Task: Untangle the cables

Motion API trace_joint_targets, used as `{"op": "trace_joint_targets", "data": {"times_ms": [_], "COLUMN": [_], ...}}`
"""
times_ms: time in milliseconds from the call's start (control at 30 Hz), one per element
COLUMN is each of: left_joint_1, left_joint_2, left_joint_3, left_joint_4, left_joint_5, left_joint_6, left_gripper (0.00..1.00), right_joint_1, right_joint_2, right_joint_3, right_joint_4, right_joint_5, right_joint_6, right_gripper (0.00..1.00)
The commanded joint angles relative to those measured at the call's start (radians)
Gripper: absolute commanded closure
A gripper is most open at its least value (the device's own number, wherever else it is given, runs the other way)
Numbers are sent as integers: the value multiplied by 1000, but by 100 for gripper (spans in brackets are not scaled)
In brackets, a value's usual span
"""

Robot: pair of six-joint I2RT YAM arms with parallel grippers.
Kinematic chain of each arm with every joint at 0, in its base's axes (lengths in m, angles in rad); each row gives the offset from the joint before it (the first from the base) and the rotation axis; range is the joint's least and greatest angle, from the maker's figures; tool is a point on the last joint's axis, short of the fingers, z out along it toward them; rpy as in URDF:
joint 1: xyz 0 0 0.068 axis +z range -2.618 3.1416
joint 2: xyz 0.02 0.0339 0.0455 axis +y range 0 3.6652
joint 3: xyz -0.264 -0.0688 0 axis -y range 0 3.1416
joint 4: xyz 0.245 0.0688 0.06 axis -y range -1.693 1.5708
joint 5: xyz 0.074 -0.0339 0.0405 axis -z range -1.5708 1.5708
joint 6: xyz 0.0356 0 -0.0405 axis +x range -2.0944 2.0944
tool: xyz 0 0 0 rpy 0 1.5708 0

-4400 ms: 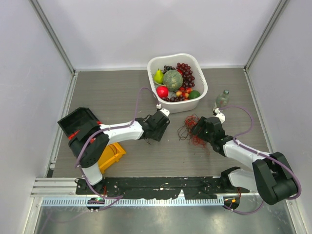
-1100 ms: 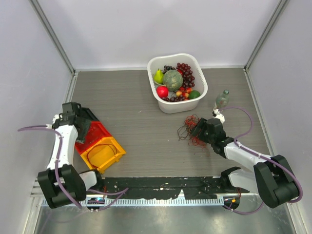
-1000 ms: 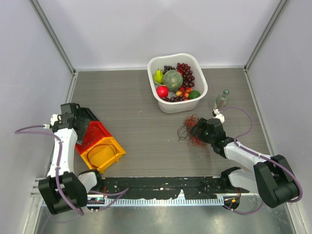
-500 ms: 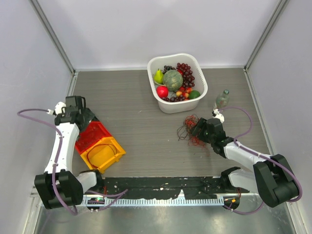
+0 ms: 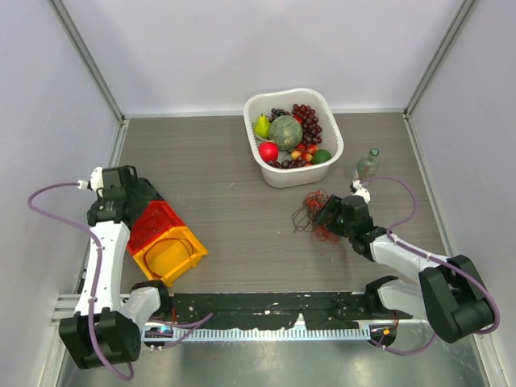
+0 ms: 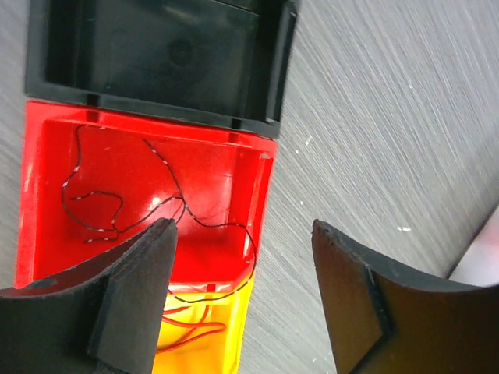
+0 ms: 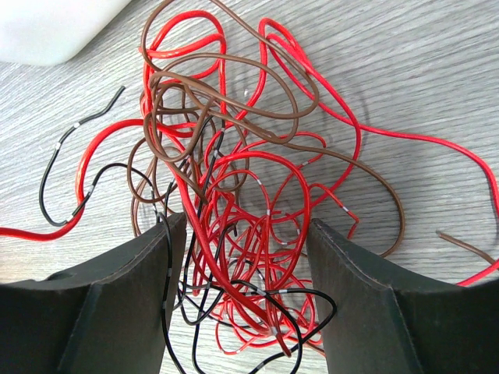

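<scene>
On the grey table (image 5: 201, 161), the cables (image 7: 234, 179) mostly lay knotted at three o'clock between the spread jaws of my right gripper (image 7: 243, 226), one black strand (image 6: 92, 195) already in the red bin (image 6: 263, 195) beneath my spread left gripper (image 6: 242, 234).

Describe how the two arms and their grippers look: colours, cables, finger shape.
Both arms match. The left arm and right arm have white link shells between bulky black joints. A thin purple hose loops loosely along each. The left gripper and right gripper are black, with broad, matte, wedge-shaped fingers. No markings are legible.
</scene>
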Motion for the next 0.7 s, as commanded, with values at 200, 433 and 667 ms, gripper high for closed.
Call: {"op": "trace_joint_targets", "data": {"times_ms": [200,433,667], "left_joint_1": [-204,-402,-459], "left_joint_2": [96,138,294], "left_joint_3": [-5,-2,59], "left_joint_4": [104,35,-59], "left_joint_5": [384,-79,-239], "left_joint_6": [258,359,373], "left_gripper": [42,43,49], "right_joint_1": [1,1,1], "right_joint_2": [19,7,7], "right_joint_3": [-14,-20,-18], "right_joint_4": [-47,-44,-44], "right_joint_5": [-29,-29,-35], "right_joint_6": [-10,-8,-8], "right_gripper": [32,32,32]}}
